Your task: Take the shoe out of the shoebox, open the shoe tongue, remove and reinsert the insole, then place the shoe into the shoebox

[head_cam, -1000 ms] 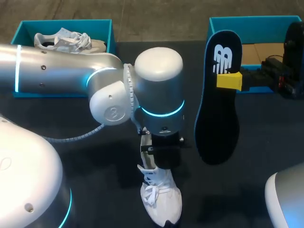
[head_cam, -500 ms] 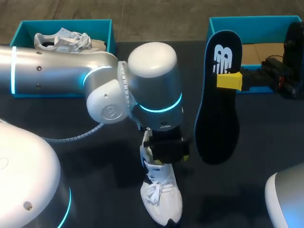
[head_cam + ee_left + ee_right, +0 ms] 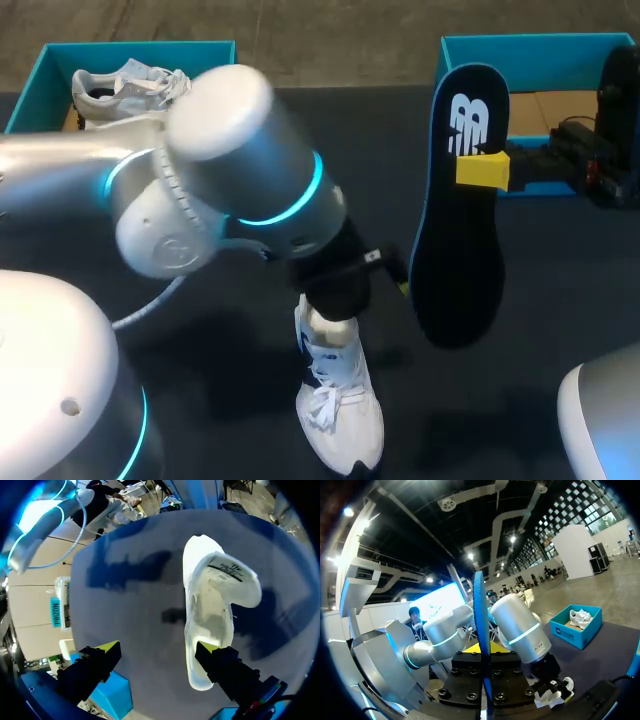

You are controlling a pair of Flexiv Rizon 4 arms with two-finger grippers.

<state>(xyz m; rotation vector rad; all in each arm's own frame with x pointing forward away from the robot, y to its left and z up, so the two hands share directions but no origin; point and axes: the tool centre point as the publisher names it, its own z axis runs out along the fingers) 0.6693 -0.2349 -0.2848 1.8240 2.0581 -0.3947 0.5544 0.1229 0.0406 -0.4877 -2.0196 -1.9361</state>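
Since a second ago the left arm [image 3: 235, 175] has swung its wrist up and toward the far left. The left gripper [image 3: 157, 647] no longer stands upright over the opening of the shoe [image 3: 340, 405] but hangs tilted above its heel end. The shoe, the insole and the right arm have not shifted.

The left gripper's fingers are spread wide and hold nothing. In the left wrist view one yellow tip sits over the shoe's rim near the heel, and the other is well out over bare table. The white shoe lies on the table at the near middle, toe toward the robot. Its tongue [image 3: 232, 575] is folded out over the laces, showing a printed label on its underside (dark lines of print, too small to read).

The right gripper [image 3: 483, 168] is clamped on the insole [image 3: 458, 215] and holds it up off the table, face toward the head camera. The insole is dark with a blue edge and bears a white logo near its far end. In the right wrist view it stands edge-on ahead of the gripper.

The table [image 3: 560, 330] is dark and matte, with soft shadows around the shoe. Two teal boxes sit along its far edge. The left shoebox [image 3: 140, 46] holds a second white shoe [image 3: 110, 85], partly hidden behind the left arm. The right shoebox [image 3: 540, 42] shows a brown cardboard floor.
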